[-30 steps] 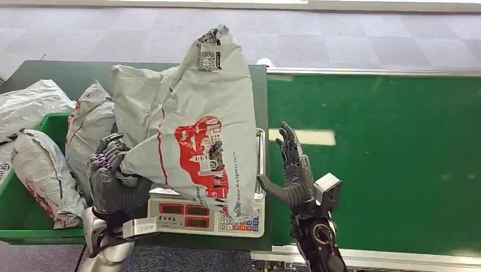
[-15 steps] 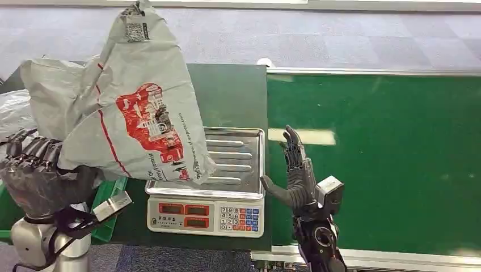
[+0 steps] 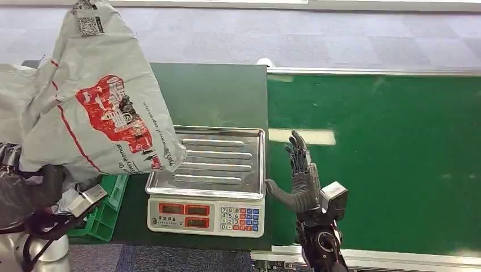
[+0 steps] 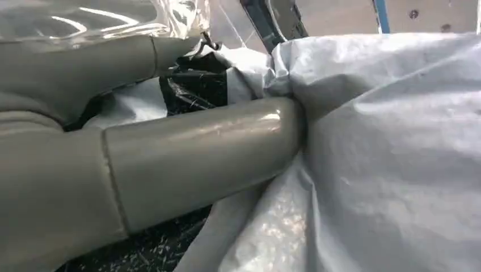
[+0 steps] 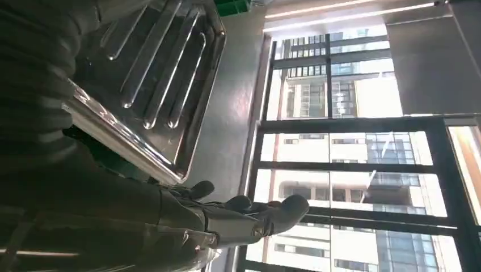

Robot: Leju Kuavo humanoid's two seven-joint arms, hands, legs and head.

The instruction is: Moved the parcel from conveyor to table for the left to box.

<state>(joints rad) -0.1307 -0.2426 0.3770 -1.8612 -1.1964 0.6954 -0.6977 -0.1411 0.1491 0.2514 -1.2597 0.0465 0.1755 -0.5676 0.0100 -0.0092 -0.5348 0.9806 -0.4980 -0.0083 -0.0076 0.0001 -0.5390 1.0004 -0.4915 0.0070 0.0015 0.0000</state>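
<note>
A large grey parcel bag with a red print hangs in the air at the left of the head view, clear of the scale. My left hand grips its lower end. In the left wrist view, my thumb presses into the crumpled grey plastic of the parcel. My right hand stands upright with its fingers spread, just right of the scale, over the edge of the green conveyor. It holds nothing.
A weighing scale with a bare steel pan sits on the dark green table. A corner of a green box shows under the parcel at the lower left. The steel pan and tall windows show in the right wrist view.
My left hand has carried the parcel off the scale and leftward, baring the steel pan. The right hand has stayed open beside the scale, sinking slightly.
</note>
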